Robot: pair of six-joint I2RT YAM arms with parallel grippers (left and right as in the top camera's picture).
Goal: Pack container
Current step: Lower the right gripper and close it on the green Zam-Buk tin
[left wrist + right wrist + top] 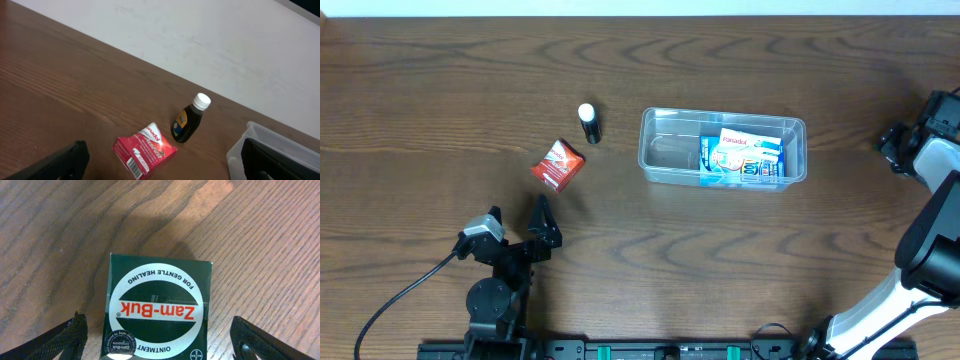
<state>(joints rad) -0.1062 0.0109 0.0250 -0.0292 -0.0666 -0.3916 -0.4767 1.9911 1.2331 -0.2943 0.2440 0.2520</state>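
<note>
The clear plastic container (665, 152) lies right of the table's centre with blue-and-white boxes (742, 158) in its right half. Its corner shows in the left wrist view (239, 150). A red medicine box (558, 165) (145, 149) and a small dark bottle with a white cap (589, 123) (189, 121) lie to its left. My left gripper (517, 215) (165, 172) is open and empty, just short of the red box. My right gripper (900, 138) (160, 347) is open at the far right, its fingers either side of a dark green Zam-Buk box (157, 305) without touching it.
The wooden table (440, 90) reaches a pale wall at the back. A black cable (400, 295) runs from the left gripper's camera at the front left. The right arm (920, 260) stretches up the right edge.
</note>
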